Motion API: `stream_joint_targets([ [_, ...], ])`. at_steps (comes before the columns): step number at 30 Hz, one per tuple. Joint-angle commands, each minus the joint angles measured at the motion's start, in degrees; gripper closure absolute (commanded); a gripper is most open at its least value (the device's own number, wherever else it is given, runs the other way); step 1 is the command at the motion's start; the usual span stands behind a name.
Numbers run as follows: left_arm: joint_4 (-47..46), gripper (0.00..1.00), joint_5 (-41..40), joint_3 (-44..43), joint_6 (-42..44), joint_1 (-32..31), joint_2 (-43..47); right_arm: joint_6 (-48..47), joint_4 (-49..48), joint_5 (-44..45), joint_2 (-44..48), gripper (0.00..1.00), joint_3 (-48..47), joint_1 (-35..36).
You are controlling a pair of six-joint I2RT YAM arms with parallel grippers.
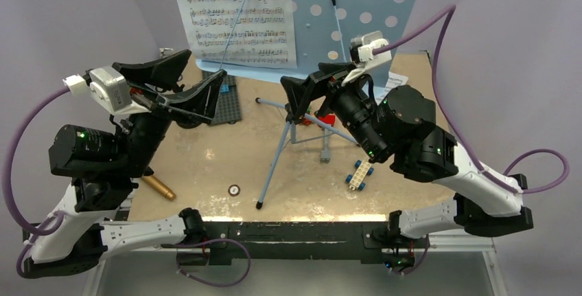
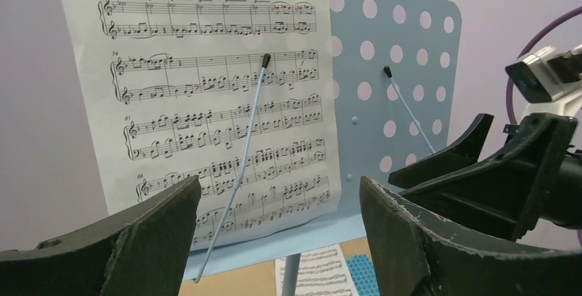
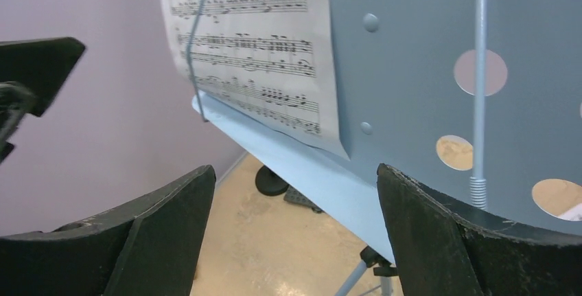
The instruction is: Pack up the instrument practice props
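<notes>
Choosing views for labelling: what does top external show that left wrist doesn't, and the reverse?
Top external only: toy microphone lying by the left arm, tripod legs, toy bricks. Left wrist only: blue studded plate on the table. Both: sheet-music page on the light-blue music stand, its two holder wires, right end effector open.

The light-blue music stand [image 3: 405,69] and its sheet-music page [image 1: 237,14] wall off the far side, directly ahead of the left pincer [image 1: 206,68] and right pincer [image 1: 288,100], both spread wide with open air between the jaws; the tripod legs [image 1: 273,165] splay across the middle of the worktop [image 1: 206,158]; a bare stretch lies between them and the toy microphone [image 1: 159,187] at left; a white-and-blue brick [image 1: 358,174] lies right of the legs.
</notes>
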State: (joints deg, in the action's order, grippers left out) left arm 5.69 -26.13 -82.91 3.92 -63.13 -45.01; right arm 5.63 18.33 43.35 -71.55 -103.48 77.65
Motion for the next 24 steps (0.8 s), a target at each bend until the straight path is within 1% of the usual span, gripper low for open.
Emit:
stream_joint_targets([
  [1, -4.7, 0.11, 1.9, -1.9, 4.4, -0.2, -2.1, 6.3, 4.2, -2.3, -0.3, 0.07, -0.4, -3.2],
  [7, -4.8, 0.1, 0.5, -6.0, 10.4, -0.2, -7.1, 3.0, 0.5, -0.8, -1.6, 0.05, -0.2, -3.5],
  [10, -4.7, 0.1, -2.0, -7.7, 15.2, -0.2, -10.1, 1.2, 1.6, 2.1, -4.3, 0.04, -3.9, -3.5],
  [13, -9.3, 0.13, -5.9, -8.2, 19.5, -0.2, -12.9, 0.7, 2.0, 2.6, -5.8, 0.04, -5.9, -3.5],
  [17, -13.7, 0.2, -9.1, -8.3, 26.7, -0.2, -15.8, 0.8, 1.8, 2.4, -6.1, 0.03, -6.0, -3.6],
  [24, -21.3, 0.38, -13.4, -7.5, 35.3, 0.1, -19.0, 1.5, 2.1, 2.4, -4.9, 0.03, -4.2, -3.5],
])
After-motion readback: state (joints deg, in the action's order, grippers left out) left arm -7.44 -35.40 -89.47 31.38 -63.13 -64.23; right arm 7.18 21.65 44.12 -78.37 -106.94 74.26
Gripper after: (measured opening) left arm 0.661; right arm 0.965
